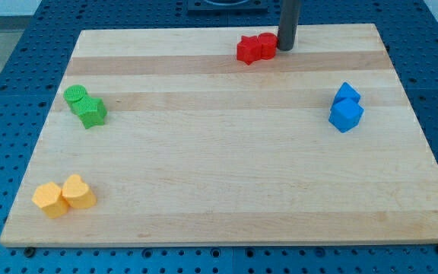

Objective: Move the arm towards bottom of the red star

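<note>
The red star [247, 50] lies near the view's top edge of the wooden board [226, 152], touching a second red block [267, 45] on its right. My tip [285, 48] stands just right of that second red block, close against it, so it is to the right of the star with the other red block between them. The rod rises straight up out of the view's top.
A green round block [75, 95] and a green star-like block [92, 113] sit together at the view's left. Two blue blocks [346, 107] sit at the right. Two yellow blocks [64, 196] sit at the bottom left. Blue perforated table surrounds the board.
</note>
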Available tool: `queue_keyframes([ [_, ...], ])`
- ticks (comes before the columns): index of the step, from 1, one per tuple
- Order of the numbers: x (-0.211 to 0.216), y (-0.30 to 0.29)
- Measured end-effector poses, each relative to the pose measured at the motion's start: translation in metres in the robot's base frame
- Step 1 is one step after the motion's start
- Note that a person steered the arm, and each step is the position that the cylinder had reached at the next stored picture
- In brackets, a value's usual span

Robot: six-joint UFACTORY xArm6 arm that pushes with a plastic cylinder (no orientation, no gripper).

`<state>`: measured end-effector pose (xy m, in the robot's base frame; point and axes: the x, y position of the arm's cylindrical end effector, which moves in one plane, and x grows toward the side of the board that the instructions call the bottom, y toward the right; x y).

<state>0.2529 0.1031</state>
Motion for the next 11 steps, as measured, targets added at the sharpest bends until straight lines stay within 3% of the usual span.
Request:
queue_keyframes([
  [7,0.068,-0.085],
  [9,0.066,-0.125],
  [11,0.039,-0.126],
])
